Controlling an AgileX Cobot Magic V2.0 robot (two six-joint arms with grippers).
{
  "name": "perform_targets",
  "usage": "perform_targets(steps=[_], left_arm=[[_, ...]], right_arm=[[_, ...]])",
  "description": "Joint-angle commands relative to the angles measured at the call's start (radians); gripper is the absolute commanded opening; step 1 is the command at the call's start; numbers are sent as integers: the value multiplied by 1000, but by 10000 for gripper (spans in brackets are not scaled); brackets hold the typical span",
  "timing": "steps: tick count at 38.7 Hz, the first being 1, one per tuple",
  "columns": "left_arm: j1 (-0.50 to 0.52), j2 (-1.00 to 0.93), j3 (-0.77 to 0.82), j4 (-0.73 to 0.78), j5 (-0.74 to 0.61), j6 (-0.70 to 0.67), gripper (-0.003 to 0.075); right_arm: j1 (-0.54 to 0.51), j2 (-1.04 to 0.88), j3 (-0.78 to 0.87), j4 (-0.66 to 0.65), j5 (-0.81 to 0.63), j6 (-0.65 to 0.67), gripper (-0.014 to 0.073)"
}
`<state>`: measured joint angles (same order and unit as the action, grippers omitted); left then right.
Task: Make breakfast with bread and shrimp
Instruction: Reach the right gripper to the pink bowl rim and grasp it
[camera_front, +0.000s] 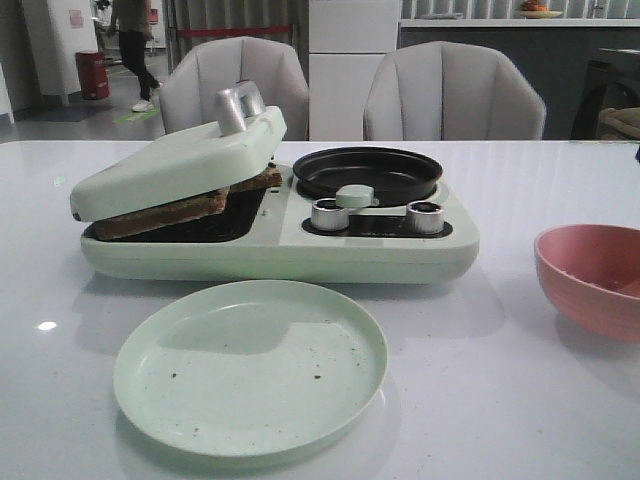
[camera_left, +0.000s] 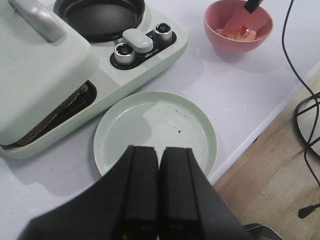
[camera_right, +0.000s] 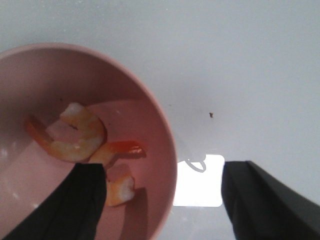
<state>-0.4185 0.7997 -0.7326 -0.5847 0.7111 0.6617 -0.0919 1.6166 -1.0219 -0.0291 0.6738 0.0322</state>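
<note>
Likely slick and soft, the shrimp (camera_right: 75, 132) lie in the pink bowl (camera_right: 150, 105); right gripper (camera_right: 165, 200), spread wide astride the rim, should pinch a curled mid-body gently

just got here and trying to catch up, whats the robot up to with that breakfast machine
It's making breakfast. The bread is already in the press side of the pale green breakfast maker, with the lid resting tilted on it. The right tool is open above the rim of the pink bowl, where the shrimp lie, none picked up yet. The left tool is nearly shut above the green plate, which holds only crumbs. The black pan is empty.
</note>
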Motion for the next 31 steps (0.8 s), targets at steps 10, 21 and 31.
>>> perform_targets(steps=[10,21,31], left_arm=[[-7,-1,-28,-41,-65,-1,99],[-7,-1,-28,-41,-65,-1,99],[-7,-1,-28,-41,-65,-1,99]], right_arm=[[-7,43,-35,-12,-104,-10,582],[-7,45,-35,-12,-106,-12,349],[-7,45,-35,-12,-106,-12,115]])
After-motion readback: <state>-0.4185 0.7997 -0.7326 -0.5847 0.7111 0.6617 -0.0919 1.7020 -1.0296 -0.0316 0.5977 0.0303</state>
